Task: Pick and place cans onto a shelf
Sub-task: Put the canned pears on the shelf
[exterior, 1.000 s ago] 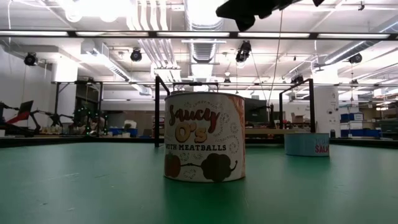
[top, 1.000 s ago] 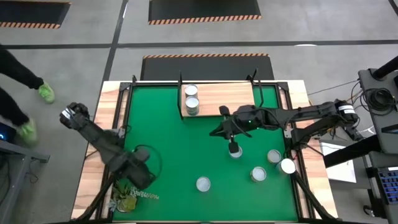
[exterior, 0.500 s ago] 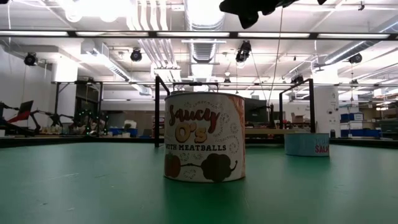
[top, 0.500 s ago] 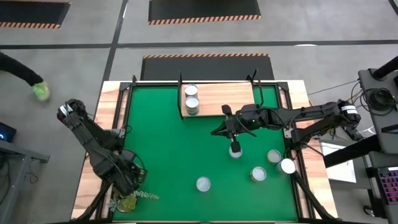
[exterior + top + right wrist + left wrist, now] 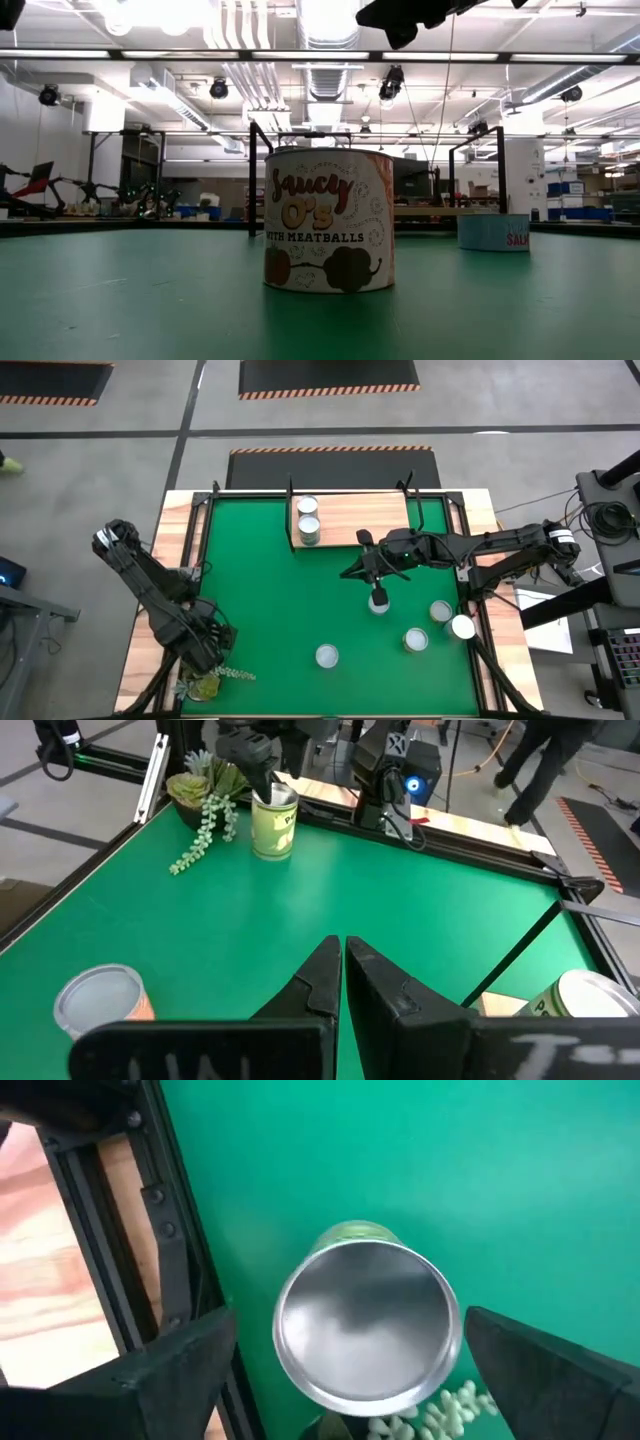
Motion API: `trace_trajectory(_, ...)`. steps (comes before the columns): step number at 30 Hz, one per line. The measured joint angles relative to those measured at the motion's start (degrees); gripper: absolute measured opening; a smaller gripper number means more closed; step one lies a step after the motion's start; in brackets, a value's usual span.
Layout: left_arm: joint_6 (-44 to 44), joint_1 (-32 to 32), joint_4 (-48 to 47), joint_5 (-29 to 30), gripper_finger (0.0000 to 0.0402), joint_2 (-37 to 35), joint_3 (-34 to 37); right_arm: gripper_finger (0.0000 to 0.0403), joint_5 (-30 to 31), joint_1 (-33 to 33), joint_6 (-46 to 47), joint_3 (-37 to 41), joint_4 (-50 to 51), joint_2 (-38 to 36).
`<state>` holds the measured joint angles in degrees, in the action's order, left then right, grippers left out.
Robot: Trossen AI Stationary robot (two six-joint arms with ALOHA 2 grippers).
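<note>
My left gripper (image 5: 205,650) is open near the table's near left corner, above a green-sided can (image 5: 365,1330). Its two fingers stand on either side of the can's shiny top. This can also shows in the right wrist view (image 5: 272,825). My right gripper (image 5: 343,975) is shut and empty, raised over mid table (image 5: 378,592) above a can (image 5: 378,605). Two cans (image 5: 308,518) stand on the wooden shelf (image 5: 360,520) at the far edge. Several more cans (image 5: 415,640) stand upright on the green mat. One of them stands close to the low camera (image 5: 328,222).
A green plant sprig in a pot (image 5: 205,682) stands right beside the left gripper's can, and also shows in the right wrist view (image 5: 200,795). Black frame rails (image 5: 175,1250) and the wooden rim run along the table's left edge. A blue can (image 5: 492,232) stands farther back.
My left gripper has moved toward the table's left edge and now stands over the can by the plant. The cans have not moved.
</note>
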<state>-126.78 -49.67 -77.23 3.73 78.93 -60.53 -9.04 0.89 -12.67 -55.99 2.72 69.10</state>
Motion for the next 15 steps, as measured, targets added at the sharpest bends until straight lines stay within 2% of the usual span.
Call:
trace_trajectory(8,0.0,0.0,0.8,1.8,0.0362,0.2,0.6,0.0009,0.0,0.0,0.1,0.0,0.0,0.0)
trace_trajectory(15,0.0,0.0,5.0,1.8,0.0361,0.7,4.3,0.0009,0.0,0.0,0.1,0.0,0.5,0.0)
